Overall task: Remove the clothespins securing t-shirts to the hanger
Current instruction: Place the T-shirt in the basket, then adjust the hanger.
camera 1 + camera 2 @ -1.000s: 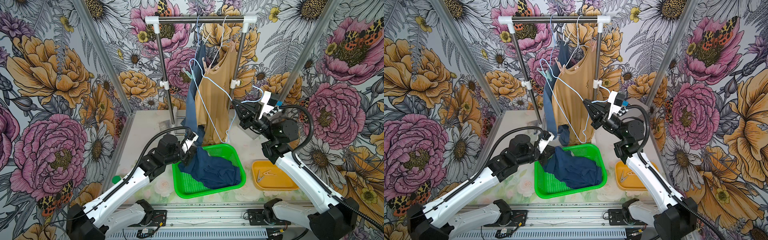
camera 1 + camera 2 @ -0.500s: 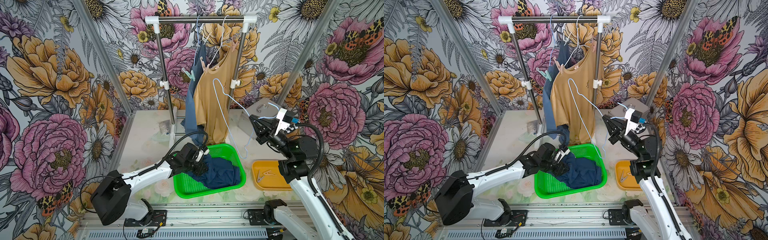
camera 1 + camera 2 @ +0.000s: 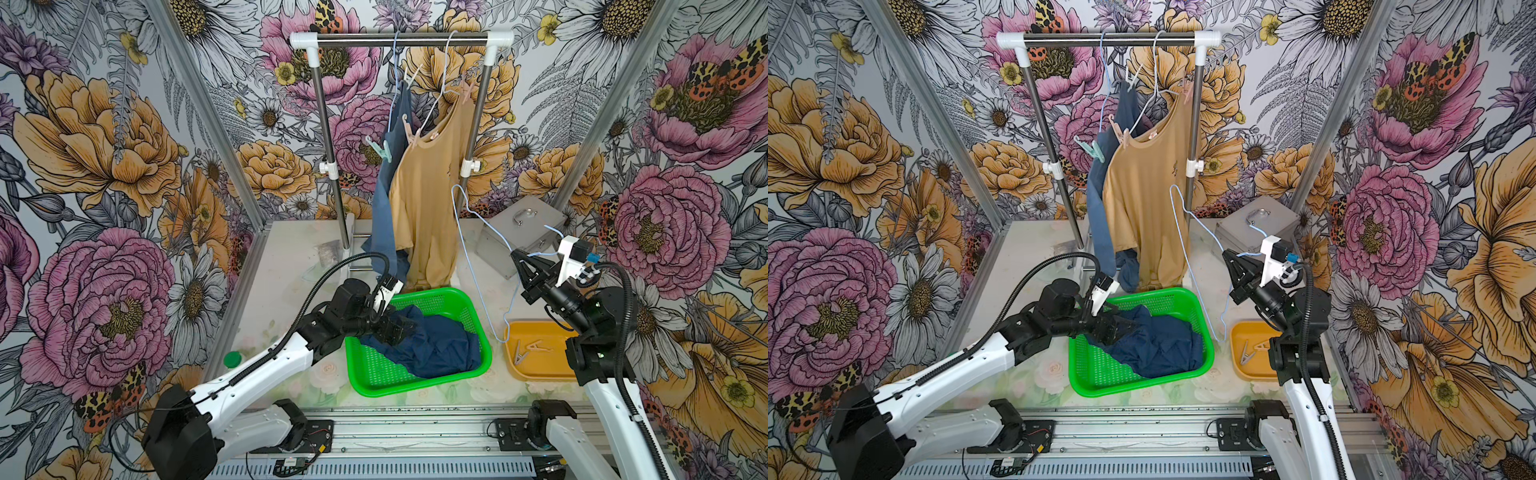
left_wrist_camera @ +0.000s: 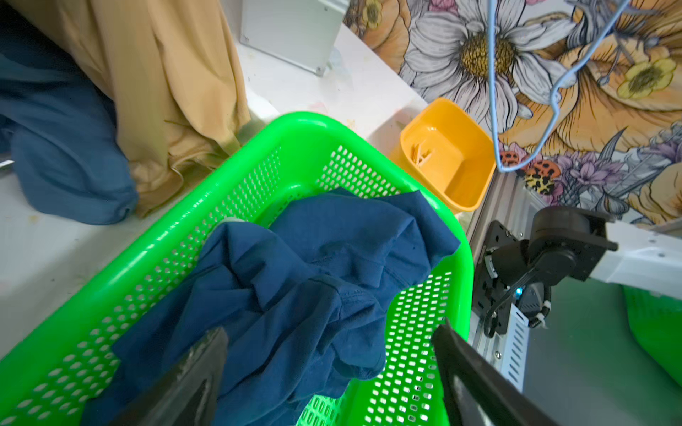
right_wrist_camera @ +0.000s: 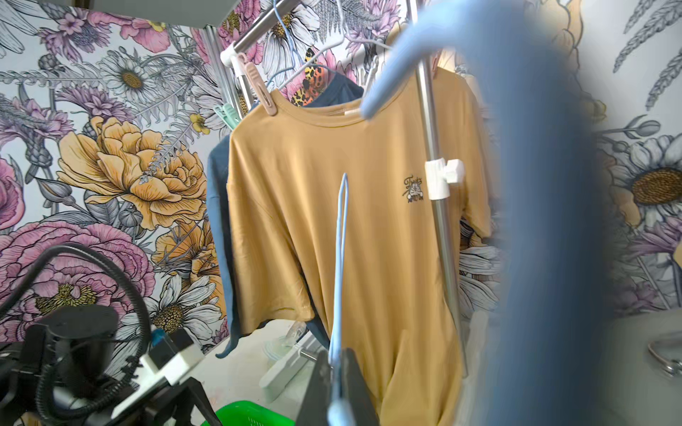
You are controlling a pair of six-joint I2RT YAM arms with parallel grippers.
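We have just spread our left gripper (image 4: 328,350) wide, dropping the dark navy cloth t-shirt (image 4: 313,265) into the green mesh basket (image 4: 177,228); our right gripper (image 3: 519,259) clamps the pale-blue wire hanger (image 5: 340,258). Plastic clothespins (image 5: 260,88) remain on hanging shirts (image 3: 424,199).

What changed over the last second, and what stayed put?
The left gripper moved over the green basket and opened, letting go of the navy shirt, which now lies in it. The right gripper, shut on the empty blue hanger, pulled it away from the rack. The tan shirt and slate-blue shirt stay pinned on the rack.
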